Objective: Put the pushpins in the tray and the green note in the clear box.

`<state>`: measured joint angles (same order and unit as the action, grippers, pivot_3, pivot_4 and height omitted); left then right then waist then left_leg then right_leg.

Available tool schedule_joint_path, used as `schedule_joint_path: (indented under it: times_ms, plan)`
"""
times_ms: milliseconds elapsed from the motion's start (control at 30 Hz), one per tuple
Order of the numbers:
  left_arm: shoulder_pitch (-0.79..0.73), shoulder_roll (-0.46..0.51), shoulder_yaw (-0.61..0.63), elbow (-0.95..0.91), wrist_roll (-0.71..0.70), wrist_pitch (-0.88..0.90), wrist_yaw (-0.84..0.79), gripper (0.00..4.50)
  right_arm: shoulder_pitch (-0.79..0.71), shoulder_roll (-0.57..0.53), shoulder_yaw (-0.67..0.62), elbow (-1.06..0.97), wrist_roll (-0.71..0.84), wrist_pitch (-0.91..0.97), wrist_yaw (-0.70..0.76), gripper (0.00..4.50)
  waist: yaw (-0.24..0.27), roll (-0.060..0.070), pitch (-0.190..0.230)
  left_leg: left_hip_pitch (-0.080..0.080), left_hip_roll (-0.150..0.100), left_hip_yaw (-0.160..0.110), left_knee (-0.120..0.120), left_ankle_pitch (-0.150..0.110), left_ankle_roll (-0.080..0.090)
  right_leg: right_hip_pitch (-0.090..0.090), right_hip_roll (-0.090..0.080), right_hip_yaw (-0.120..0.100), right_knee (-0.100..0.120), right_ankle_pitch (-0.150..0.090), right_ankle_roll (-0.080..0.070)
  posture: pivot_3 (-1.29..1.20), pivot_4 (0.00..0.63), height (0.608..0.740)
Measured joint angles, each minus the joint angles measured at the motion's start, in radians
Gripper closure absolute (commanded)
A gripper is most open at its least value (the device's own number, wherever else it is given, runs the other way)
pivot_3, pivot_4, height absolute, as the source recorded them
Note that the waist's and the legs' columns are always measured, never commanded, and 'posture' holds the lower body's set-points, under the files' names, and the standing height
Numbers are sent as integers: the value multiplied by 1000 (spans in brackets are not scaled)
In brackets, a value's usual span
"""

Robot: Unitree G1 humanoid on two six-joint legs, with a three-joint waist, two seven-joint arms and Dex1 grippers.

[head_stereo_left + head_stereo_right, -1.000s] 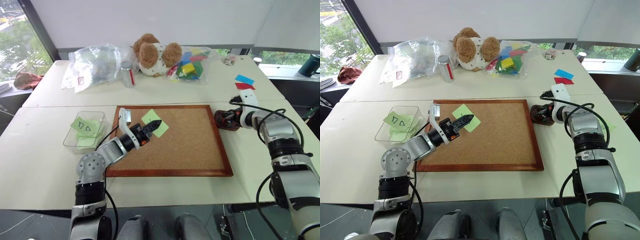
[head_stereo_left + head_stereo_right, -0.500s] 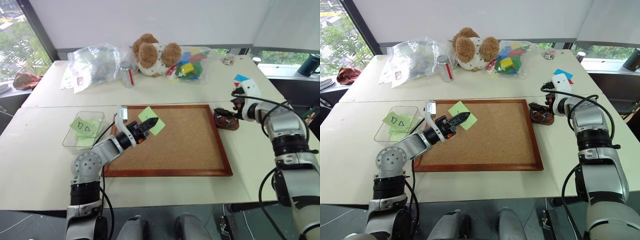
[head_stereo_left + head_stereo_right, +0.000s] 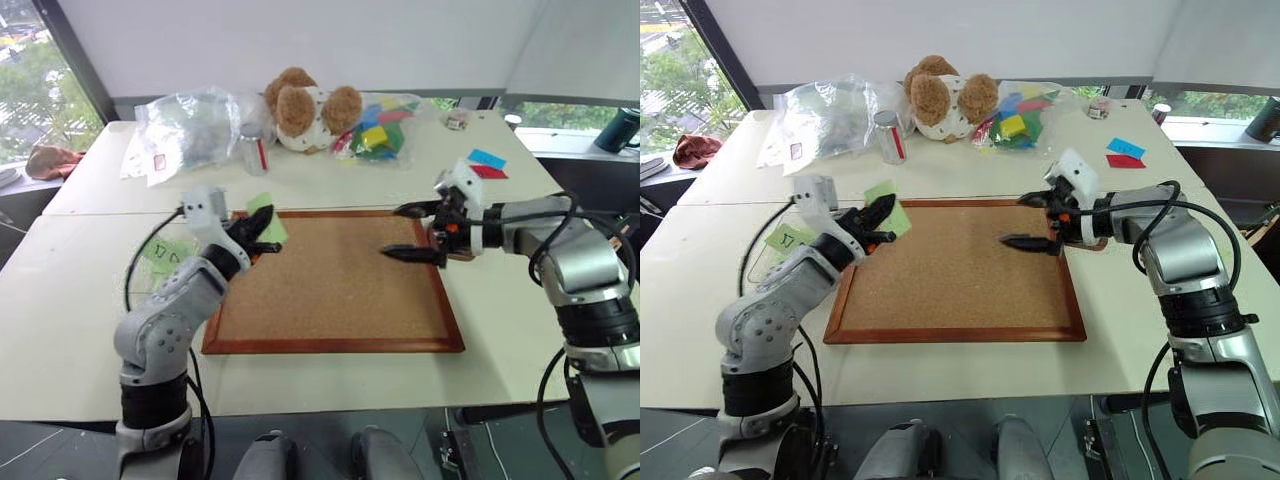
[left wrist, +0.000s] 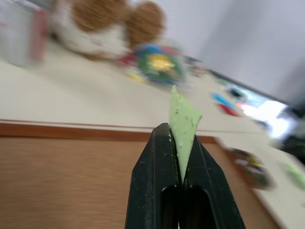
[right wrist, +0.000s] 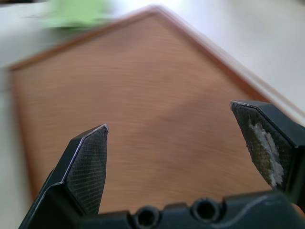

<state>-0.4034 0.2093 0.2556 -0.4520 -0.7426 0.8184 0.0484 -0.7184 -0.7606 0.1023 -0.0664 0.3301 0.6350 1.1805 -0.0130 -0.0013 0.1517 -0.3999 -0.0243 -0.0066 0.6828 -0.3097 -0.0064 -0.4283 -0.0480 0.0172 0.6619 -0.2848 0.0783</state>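
Left gripper (image 3: 262, 232): clenched on the green note (image 3: 268, 215), fingers (image 4: 157, 181) pressed flat against both faces of the paper. Holds the note on edge, raised clear of the cork board (image 3: 330, 285), above its far left corner. Points forward and roughly level.

Green note: pinched by one side, the free part standing up past the fingertips (squiggle not legible at this angle). Touches nothing but the gripper.

Clear box (image 3: 148, 268): sits on the table (image 3: 80, 300) just left of the board, partly hidden behind the left arm. Contains green notes with drawn triangles (image 3: 165, 250). Lies beside and below the held note, not under it.

Right gripper (image 3: 392, 232): released, jaws spread wide, nothing between them. Hovers over the right part of the board, pointing across it toward the robot's left and slightly down. Pads (image 5: 88, 162) bare.

Tray (image 4: 250, 167): rests on the table just off the board's right edge, close behind the right gripper. Shows small items inside, blurred; cannot tell whether pushpins.

Far side of the table: teddy bear (image 3: 305, 105), a can (image 3: 257, 148), a clear plastic bag (image 3: 190, 125) and a bag of coloured blocks (image 3: 380, 125), all well apart from both grippers.
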Motion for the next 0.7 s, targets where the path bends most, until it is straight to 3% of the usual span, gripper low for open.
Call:
schedule_joint_path:
  times_ms: [167, 367, 467, 700]
  plan:
    - [-5, 65, 180, -41, -16, -1, 114, 4500, -1, 13, 33, -28, 5, -1, 5, 34, 3, -1, 0, 0, 0, 0, 0, 0, 0, 0, 0, 0, 1, 0, 0, 0, 150, 740]
    - [31, 295, 284, -56, 5, 41, 103, 4500, -36, 29, 53, -15, 5, -13, 12, 34, 3, -2, 1, 0, 0, 0, 0, 0, 0, 0, 0, 0, 0, 0, 0, 0, 150, 740]
    - [96, 378, 243, -33, 64, 51, 50, 4500, -50, 36, 59, -6, 5, -26, 19, 34, 6, -2, 1, 0, 0, 0, 0, 0, 0, 0, -1, 0, 0, 0, 0, 0, 150, 740]
    - [179, 554, -4, 86, 286, -21, -113, 4500, -42, 33, 62, -50, 48, 0, 55, 34, 2, -2, 1, 0, 0, -1, -2, -1, 1, 0, -1, -1, -1, 0, 0, 0, 150, 740]
